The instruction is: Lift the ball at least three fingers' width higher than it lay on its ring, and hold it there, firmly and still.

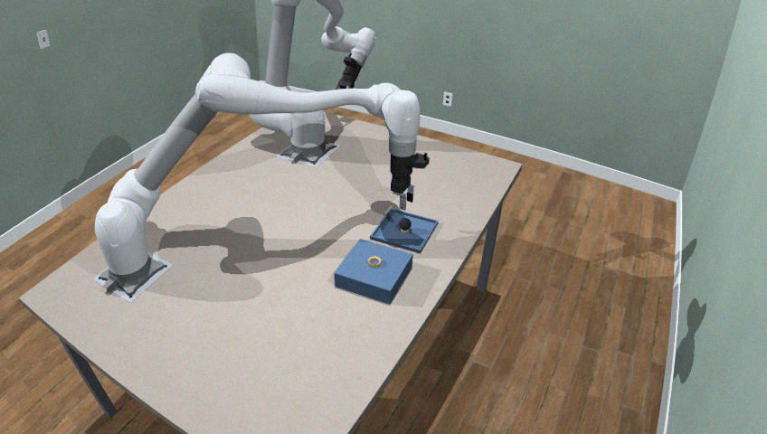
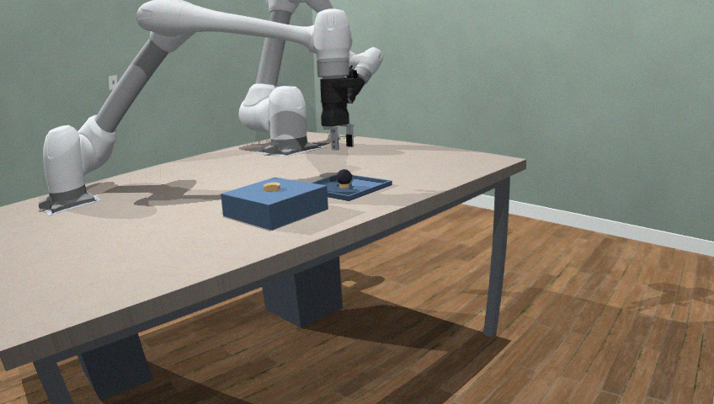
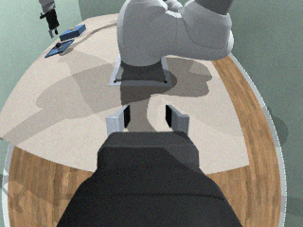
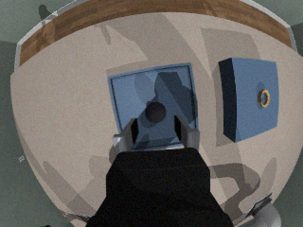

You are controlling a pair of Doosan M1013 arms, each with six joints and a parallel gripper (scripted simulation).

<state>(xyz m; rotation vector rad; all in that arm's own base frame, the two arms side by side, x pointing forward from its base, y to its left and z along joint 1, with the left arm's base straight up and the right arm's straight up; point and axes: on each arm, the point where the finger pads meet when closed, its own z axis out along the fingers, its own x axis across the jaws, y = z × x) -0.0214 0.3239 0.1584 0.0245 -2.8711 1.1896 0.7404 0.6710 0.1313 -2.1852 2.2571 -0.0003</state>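
Observation:
The black ball [image 1: 404, 223] [image 2: 343, 176] [image 3: 59, 45] [image 4: 155, 112] rests on a small golden ring [image 1: 405, 231] [image 2: 343, 185] inside the shallow blue tray [image 1: 395, 244] [image 2: 370, 191] [image 4: 128, 95]. My right gripper [image 1: 406, 204] [image 2: 342, 146] [image 4: 155, 124] is open and empty, fingers pointing down. It hangs above the tray, higher than the ball and a little behind it in the top view. In the right wrist view the ball shows just beyond the gap between the fingertips. My left gripper [image 3: 148, 112] is open and empty, far from the ball; its fingertips are hidden in the exterior view.
A taller blue box [image 1: 365, 285] [image 2: 245, 209] [image 3: 73, 32] [image 4: 251, 118] stands close beside the tray, with another golden ring [image 1: 374, 267] [image 2: 272, 188] on top. The tray has a low raised rim. The table edge runs near both. The left arm is at the back of the table.

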